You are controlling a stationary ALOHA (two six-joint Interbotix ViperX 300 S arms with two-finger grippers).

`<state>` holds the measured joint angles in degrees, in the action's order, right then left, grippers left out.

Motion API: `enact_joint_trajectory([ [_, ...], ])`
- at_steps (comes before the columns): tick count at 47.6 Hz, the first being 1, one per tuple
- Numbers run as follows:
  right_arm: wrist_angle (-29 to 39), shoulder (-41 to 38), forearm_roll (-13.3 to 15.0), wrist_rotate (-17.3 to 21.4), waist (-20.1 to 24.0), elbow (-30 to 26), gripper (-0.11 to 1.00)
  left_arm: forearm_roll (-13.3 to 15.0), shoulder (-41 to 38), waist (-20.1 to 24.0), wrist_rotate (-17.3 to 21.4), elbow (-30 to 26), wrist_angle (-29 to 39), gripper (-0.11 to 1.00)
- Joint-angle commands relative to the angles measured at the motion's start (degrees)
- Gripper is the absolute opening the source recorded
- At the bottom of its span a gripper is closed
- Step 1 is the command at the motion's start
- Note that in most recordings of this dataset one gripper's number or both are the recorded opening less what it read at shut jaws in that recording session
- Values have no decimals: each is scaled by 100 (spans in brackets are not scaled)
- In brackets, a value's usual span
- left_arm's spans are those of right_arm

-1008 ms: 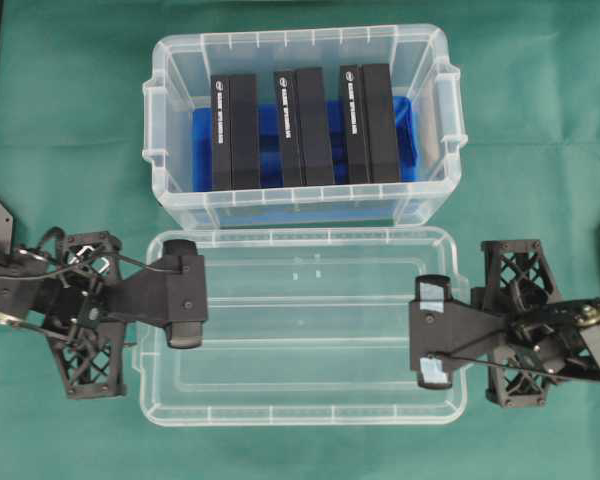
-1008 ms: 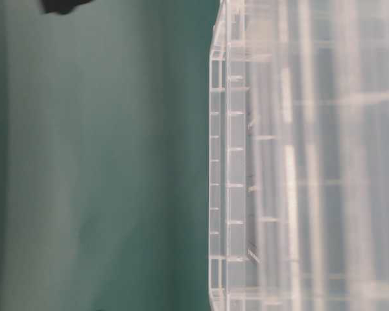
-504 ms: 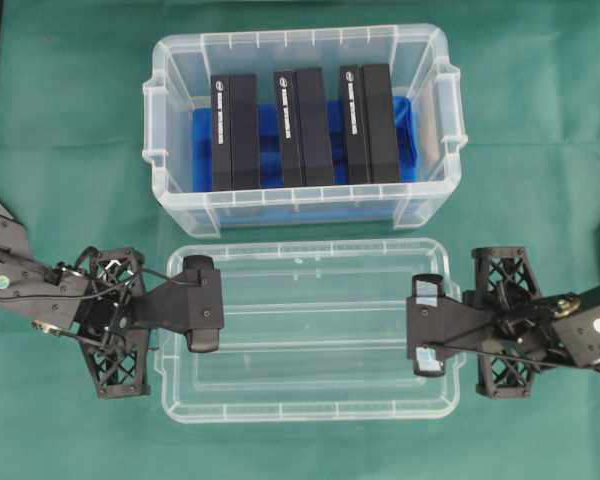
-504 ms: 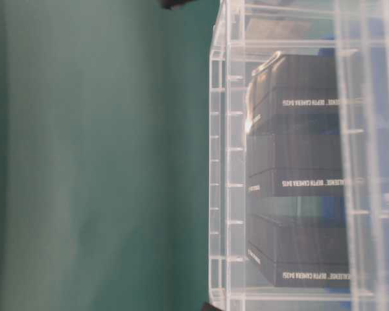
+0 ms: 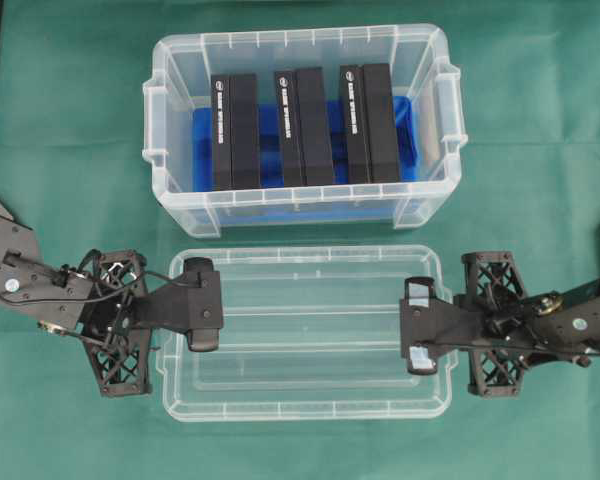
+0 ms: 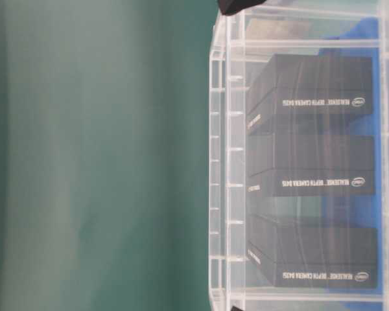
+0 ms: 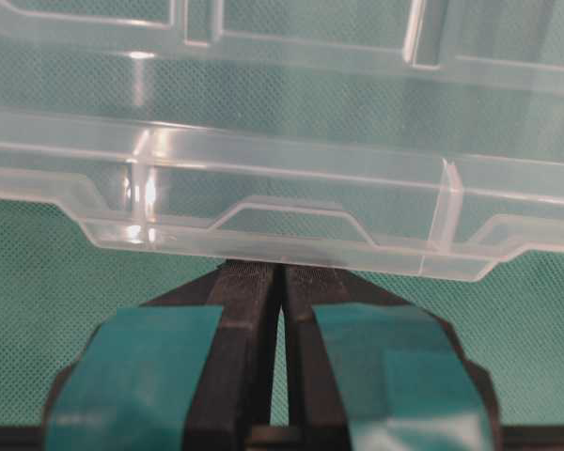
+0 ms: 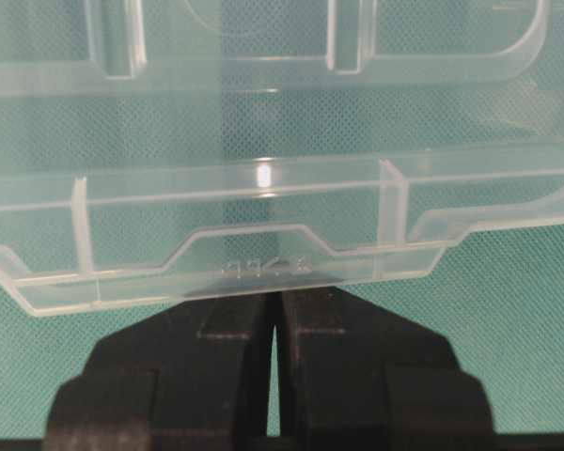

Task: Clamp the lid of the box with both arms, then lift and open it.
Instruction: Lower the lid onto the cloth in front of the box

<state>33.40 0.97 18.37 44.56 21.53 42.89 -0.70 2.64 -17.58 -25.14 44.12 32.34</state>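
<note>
The clear lid [image 5: 305, 335] lies flat in front of the box [image 5: 300, 215], apart from it. The box is open, with three black blocks [image 5: 302, 125] on its blue bottom. My left gripper [image 5: 212, 305] is shut on the lid's left edge and my right gripper [image 5: 412, 326] on its right edge. In the left wrist view the teal-taped jaws of the left gripper [image 7: 280, 268] meet at the lid's rim [image 7: 282, 240]. The right wrist view shows the right gripper [image 8: 274, 295] closed under the rim tab [image 8: 263, 268]. The table-level view looks through the box wall [image 6: 228, 168] at the blocks.
Green cloth [image 5: 70, 130] covers the table all round. The box stands a short gap behind the lid. Both arms' lattice wrists [image 5: 115, 325] [image 5: 492, 325] lie low beside the lid's ends.
The lid has come down and looks smaller from overhead, with both grippers holding it. It has left the table-level view, which now shows the box and blocks plainly.
</note>
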Motion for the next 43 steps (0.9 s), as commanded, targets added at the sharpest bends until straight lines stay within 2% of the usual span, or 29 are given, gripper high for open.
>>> enact_joint_trajectory([
  [1,-132,141,97,53,-123,-211,0,-70,149,220,-62,-237,-237,2],
  [12,79,448,70,105,88,-35,0,-44,387,185,-70,-26,-79,2],
  [20,97,677,79,325,264,237,0,-18,624,105,-88,299,-79,2],
  [30,185,958,70,677,448,554,0,-18,1002,0,-431,694,-62,2],
  [43,255,1143,79,782,589,686,0,-26,1362,-185,-773,993,-62,2],
])
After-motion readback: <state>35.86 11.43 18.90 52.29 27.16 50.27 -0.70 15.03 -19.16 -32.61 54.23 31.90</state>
